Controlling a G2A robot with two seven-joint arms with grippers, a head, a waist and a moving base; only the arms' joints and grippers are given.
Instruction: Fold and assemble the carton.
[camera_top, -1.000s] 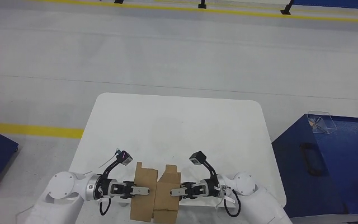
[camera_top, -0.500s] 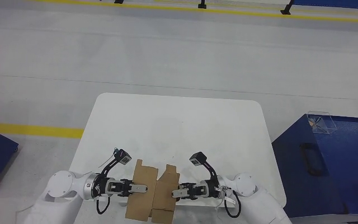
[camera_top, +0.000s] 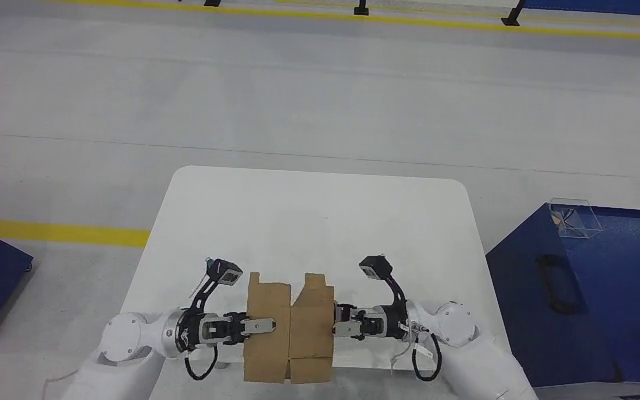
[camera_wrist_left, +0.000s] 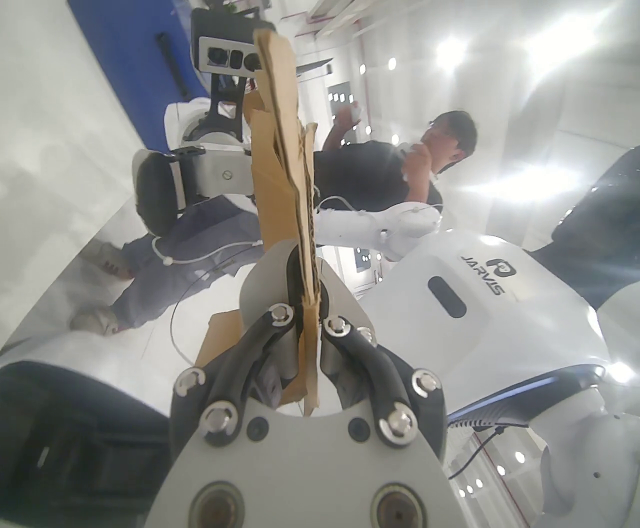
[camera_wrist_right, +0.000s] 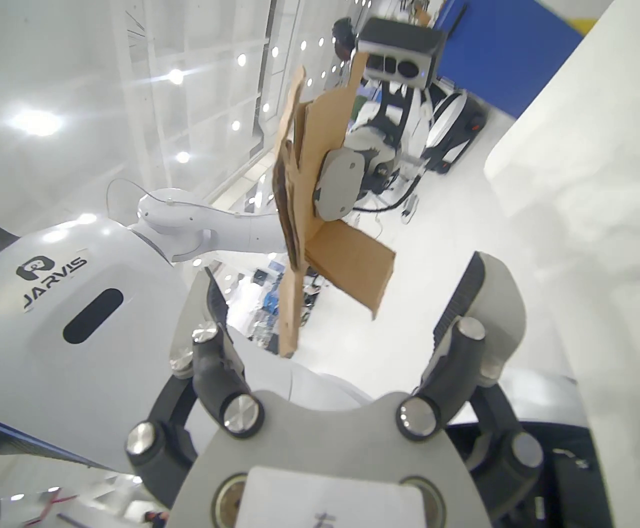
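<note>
A brown cardboard carton (camera_top: 290, 325), partly folded with flaps standing up, is held above the near part of the white table (camera_top: 310, 220). My left gripper (camera_top: 262, 325) is shut on its left edge; the wrist view shows the cardboard edge (camera_wrist_left: 280, 165) pinched between my fingers (camera_wrist_left: 265, 285). My right gripper (camera_top: 338, 325) sits at the carton's right edge. In the right wrist view its fingers (camera_wrist_right: 487, 280) stand wide apart, the carton (camera_wrist_right: 310, 200) lies just beyond them, and one loose flap (camera_wrist_right: 350, 265) hangs toward the gap. The left gripper (camera_wrist_right: 337, 187) shows behind the carton.
A dark blue cabinet (camera_top: 560, 290) stands to the right of the table, with a small clear box (camera_top: 575, 215) on top. The far half of the table is bare. Grey floor with a yellow line (camera_top: 70, 233) lies beyond.
The carton has turned from tilted to square and shifted slightly away from the table's near edge. My right gripper has opened at the carton's right edge.
</note>
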